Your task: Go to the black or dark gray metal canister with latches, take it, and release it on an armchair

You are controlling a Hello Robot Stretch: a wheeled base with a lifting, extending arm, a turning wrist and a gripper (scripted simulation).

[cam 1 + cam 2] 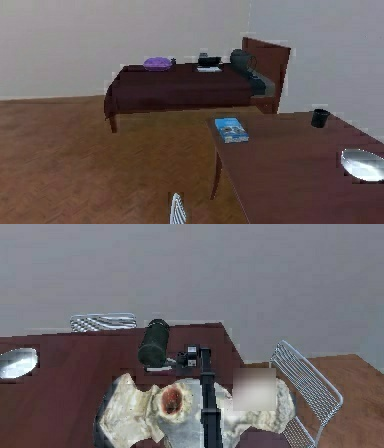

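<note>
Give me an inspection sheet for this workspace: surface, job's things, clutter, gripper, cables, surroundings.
Surface: dark red-brown table on a wood floor.
Job's things: dark canister on the table, near its far edge.
Clutter: pale bone-like object, silvery plate, blue book, black cup.
Grippers: gripper beside the canister; cannot tell whether it holds anything.
Cables: nothing seen.
Surroundings: wire chair by the table, bed with a dark cover, plain walls.

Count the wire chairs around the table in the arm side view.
2. One wire chair stands beyond the table's far edge, upper left; the other stands off the table's right end. More may be hidden.
</note>
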